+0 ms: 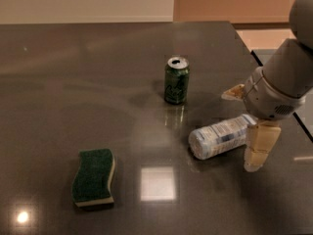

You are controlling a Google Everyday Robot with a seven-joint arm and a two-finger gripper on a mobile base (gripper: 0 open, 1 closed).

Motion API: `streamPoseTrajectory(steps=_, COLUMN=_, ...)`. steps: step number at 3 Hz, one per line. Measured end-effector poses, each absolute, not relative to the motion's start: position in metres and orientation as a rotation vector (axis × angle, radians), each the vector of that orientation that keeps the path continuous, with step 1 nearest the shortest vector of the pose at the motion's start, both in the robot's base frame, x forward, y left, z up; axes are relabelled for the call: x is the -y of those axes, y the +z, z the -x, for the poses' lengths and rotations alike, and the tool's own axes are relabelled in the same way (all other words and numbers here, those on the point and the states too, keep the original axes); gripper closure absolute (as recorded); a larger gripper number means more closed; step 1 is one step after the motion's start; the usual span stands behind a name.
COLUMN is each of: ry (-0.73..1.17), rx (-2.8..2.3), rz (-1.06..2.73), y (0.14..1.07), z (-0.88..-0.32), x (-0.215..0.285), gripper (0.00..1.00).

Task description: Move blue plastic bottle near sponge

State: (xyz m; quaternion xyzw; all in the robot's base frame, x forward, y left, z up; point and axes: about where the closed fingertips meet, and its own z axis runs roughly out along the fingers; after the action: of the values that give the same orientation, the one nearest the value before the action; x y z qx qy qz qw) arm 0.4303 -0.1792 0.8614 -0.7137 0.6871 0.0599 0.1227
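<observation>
The blue plastic bottle (222,137) lies on its side on the dark table, right of centre, with its cap end hidden behind my arm. My gripper (240,130) is open and straddles the bottle's right end. One pale finger (257,146) is on the near side and the other finger (234,92) on the far side, with gaps to the bottle. The sponge (94,177), green on top with a yellow layer below, lies flat at the front left, far from the bottle.
A dark green soda can (176,80) stands upright just behind and left of the bottle. The table's right edge (259,62) runs close behind my arm. Bright light reflections show on the table (58,92) near the sponge.
</observation>
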Motion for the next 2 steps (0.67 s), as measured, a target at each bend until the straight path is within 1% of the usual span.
streamPoseTrajectory(steps=1, ry=0.181, rx=-1.991, rz=2.126, y=0.8534, z=-0.4282, x=0.1764, gripper=0.17)
streamPoseTrajectory(steps=2, ry=0.180, rx=-1.983, rz=2.153, y=0.8501, z=-0.4273, x=0.1743, gripper=0.40)
